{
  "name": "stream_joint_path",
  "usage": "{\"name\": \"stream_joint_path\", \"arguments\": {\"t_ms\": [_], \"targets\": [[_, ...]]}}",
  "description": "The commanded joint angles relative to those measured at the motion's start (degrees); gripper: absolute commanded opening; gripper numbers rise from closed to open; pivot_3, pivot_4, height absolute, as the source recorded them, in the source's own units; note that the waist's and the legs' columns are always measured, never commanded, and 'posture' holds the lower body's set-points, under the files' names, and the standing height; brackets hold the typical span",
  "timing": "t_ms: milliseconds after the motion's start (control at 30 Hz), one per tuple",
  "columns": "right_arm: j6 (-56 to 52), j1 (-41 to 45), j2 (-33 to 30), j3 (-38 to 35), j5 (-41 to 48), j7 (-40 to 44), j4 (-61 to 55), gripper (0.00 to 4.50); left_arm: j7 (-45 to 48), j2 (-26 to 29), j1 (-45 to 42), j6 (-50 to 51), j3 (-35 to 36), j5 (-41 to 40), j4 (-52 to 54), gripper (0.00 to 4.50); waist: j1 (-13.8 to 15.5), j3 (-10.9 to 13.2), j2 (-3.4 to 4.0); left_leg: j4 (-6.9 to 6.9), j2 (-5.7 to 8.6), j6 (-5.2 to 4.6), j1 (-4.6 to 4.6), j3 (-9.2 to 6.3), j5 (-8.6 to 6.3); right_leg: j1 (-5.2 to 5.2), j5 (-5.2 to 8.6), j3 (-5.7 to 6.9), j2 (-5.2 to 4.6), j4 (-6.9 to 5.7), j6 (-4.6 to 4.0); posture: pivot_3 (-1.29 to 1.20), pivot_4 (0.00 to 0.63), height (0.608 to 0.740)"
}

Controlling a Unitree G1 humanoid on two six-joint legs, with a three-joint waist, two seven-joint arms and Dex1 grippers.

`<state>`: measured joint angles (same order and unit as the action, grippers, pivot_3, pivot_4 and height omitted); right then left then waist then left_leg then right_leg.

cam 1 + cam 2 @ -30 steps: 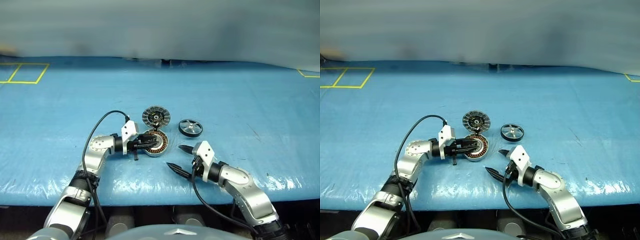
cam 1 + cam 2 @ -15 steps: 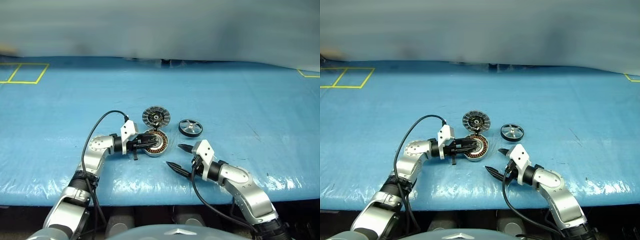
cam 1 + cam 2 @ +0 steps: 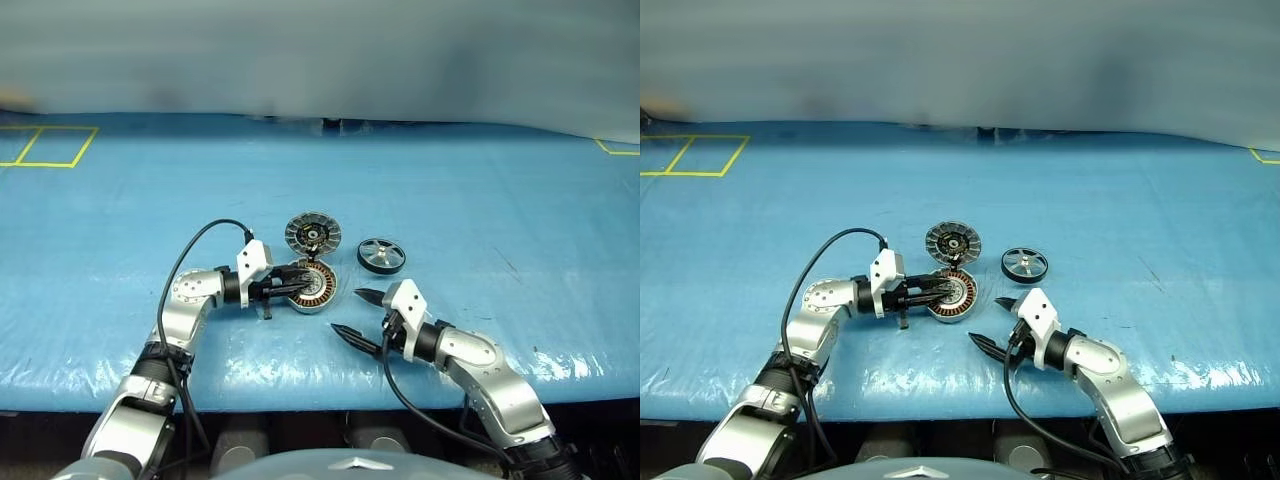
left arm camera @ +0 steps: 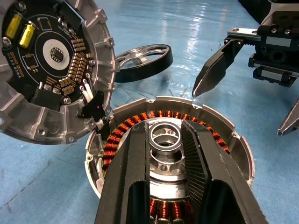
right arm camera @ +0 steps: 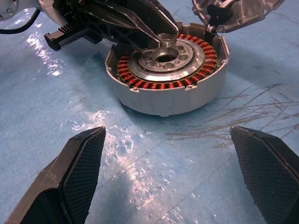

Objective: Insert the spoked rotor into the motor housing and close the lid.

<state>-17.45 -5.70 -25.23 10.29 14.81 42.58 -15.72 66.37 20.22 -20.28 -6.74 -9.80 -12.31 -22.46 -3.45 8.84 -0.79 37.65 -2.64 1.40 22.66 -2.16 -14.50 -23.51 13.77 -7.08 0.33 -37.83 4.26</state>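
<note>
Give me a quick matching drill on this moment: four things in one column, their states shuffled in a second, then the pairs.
1. spoked rotor
2. lid
3. left hand
4. right hand

A. swung open, circuit board showing
B. fingers around a small silver ring over the hub of the motor housing
C. lying apart on the blue table
D. open, holding nothing

Pairs: 1-C, 2-A, 3-B, 4-D

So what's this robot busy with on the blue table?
It is assembling a small motor. Its left gripper has its fingers closed on a small silver ring over the centre of the open motor housing. The lid stands flipped open behind. The spoked rotor still lies on the table, and the right gripper waits open nearby.
</note>
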Motion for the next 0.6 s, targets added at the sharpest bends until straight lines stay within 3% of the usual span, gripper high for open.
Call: {"name": "stream_joint_path", "arguments": {"t_ms": [33, 600], "targets": [[1.22, 0.58, -0.05, -0.22, 0.29, 0.37, -0.71, 4.50, 0.38, 0.34, 0.09, -1.00, -0.01, -0.15, 1.83, 0.62, 0.01, 0.00, 0.00, 0.00, 0.00, 0.00, 0.00, 0.00, 0.00, 0.00, 0.00, 0.00, 0.00, 0.00, 0.00, 0.00, 0.150, 0.740], [1.48, 0.40, 0.13, -0.07, -0.23, -0.04, -0.78, 4.50, -0.53, -0.92, -0.70, -1.49, 0.24, 0.19, -0.40, 0.62, 0.00, 0.00, 0.00, 0.01, 0.00, 0.00, 0.00, 0.00, 0.00, 0.00, -0.02, 0.00, 0.00, -0.01, 0.03, 0.00, 0.150, 0.740]]}}
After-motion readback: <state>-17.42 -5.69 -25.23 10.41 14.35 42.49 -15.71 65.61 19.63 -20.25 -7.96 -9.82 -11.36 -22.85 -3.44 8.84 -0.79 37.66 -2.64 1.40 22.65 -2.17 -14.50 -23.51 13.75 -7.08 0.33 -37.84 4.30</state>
